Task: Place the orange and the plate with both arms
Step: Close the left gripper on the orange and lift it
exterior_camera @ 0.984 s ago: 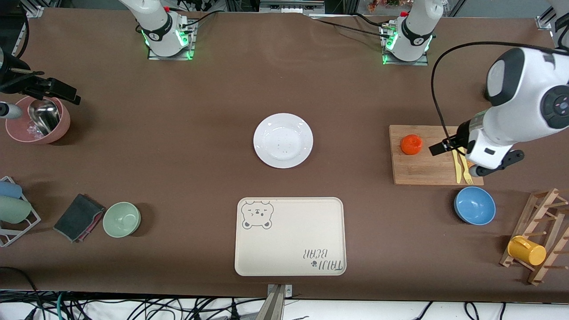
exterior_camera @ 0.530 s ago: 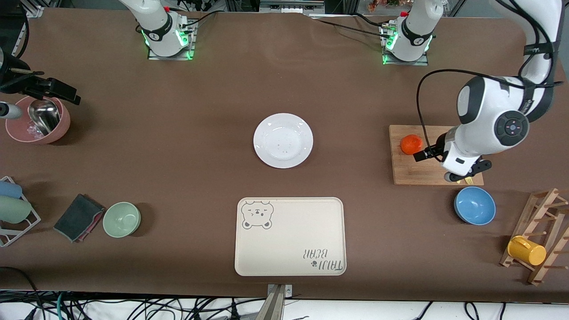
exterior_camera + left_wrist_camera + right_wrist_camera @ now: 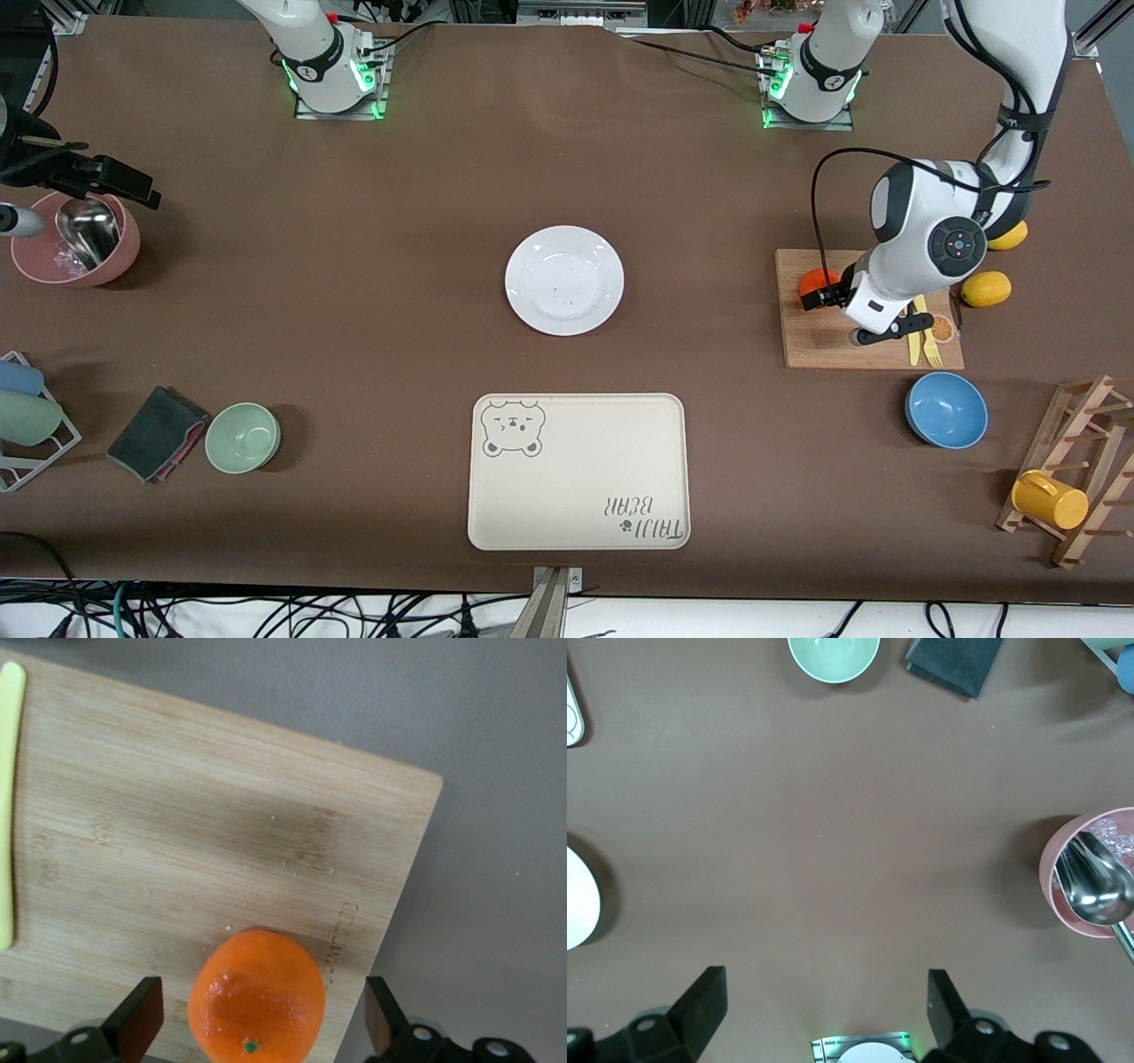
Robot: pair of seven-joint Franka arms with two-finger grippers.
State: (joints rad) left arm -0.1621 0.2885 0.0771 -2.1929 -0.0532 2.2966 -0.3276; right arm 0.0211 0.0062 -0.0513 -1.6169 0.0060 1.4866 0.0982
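Left claw (image 3: 257, 1028) hangs open around the orange (image 3: 257, 997), not squeezing yet. Right claw (image 3: 824, 1014) waits open. Plate (image 3: 564, 280) sits untouched at 9 o'clock from it; both jobs remain.

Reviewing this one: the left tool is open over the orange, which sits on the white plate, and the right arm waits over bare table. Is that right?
Not quite. The orange sits on the wooden cutting board, not on the plate, as the left wrist view shows. The rest holds: the left tool is open over the orange, and the right tool waits open over bare table.
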